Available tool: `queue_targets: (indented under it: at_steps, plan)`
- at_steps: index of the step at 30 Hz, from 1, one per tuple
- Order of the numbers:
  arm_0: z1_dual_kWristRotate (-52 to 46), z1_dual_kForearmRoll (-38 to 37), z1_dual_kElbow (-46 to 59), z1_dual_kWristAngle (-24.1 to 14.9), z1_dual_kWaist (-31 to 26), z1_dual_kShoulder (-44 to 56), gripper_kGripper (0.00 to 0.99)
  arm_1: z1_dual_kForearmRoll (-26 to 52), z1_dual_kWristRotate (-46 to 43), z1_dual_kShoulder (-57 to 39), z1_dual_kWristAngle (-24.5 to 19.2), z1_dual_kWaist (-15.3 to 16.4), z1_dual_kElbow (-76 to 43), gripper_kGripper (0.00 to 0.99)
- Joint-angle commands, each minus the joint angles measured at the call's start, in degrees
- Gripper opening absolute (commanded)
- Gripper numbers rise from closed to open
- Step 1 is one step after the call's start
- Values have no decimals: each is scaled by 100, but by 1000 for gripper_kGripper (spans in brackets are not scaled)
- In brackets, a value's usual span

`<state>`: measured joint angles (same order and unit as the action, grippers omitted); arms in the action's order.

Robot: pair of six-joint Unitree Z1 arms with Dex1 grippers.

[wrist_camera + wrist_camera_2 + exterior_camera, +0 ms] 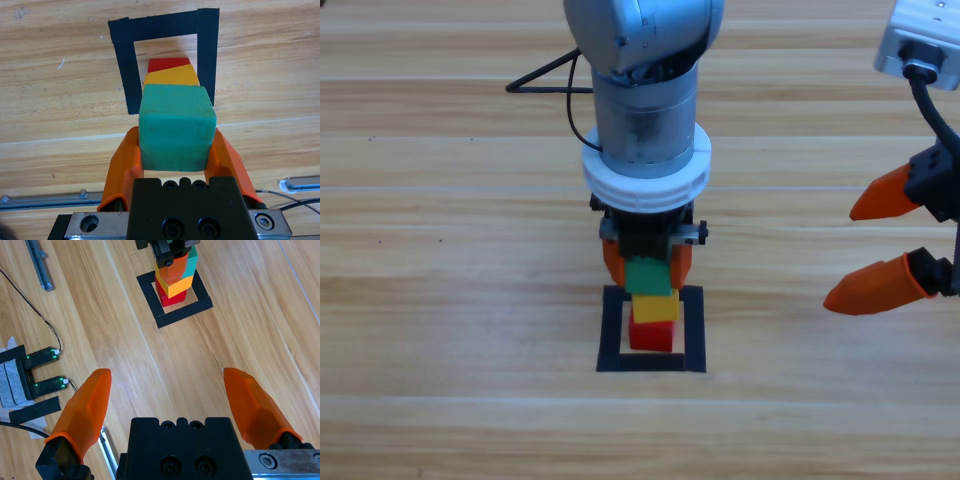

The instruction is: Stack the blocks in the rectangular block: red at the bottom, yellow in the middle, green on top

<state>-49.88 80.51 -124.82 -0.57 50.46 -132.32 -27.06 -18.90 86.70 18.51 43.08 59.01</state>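
Observation:
Inside the black tape outline of the rectangular block [612, 330] stands the red cube [651, 335] with the yellow cube [654, 307] on it. The green cube [650, 275] sits on top of the yellow one, and my left gripper [648, 262] is shut on it from the far side. The left wrist view shows both orange jaws pressed to the sides of the green cube [176, 127], with yellow [171, 76] and red [168, 64] stepped below it inside the tape [125, 75]. My right gripper [885, 240] waits open at the right edge, holding nothing.
A black cable [545, 80] hangs from the left arm. In the right wrist view, small circuit boards [40, 370] with taped wires and a metal rail [37, 262] lie off to one side of the stack [172, 290].

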Motion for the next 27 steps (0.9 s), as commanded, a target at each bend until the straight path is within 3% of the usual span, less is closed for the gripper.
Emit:
queue_targets:
  at_steps: [1,3,4,5,15,20,24,26,27]
  plan:
    - [-66,27,-7,-84,131,-312,351,122,9,-22,3,-125,-179,986]
    - [-57,35,-7,-84,131,-242,844,122,9,-22,3,-125,-179,986]
    - [-66,35,46,-93,131,-180,954,122,9,-22,3,-125,-179,986]
    - [-66,35,89,-110,131,-101,989,122,9,-22,3,-125,-179,986]
    - [-39,35,406,-356,122,505,990,113,18,-22,38,-125,-188,986]
    - [-171,-105,652,-884,403,1472,990,113,18,-31,38,-125,-188,986]
    - [664,-1758,2208,-1068,526,2834,990,122,18,-31,38,-125,-188,986]
    - [1596,-3603,3921,-831,526,3942,990,113,18,-31,38,-125,-188,986]
    - [1991,-4166,4519,-620,526,4337,990,113,18,-22,38,-125,-188,986]
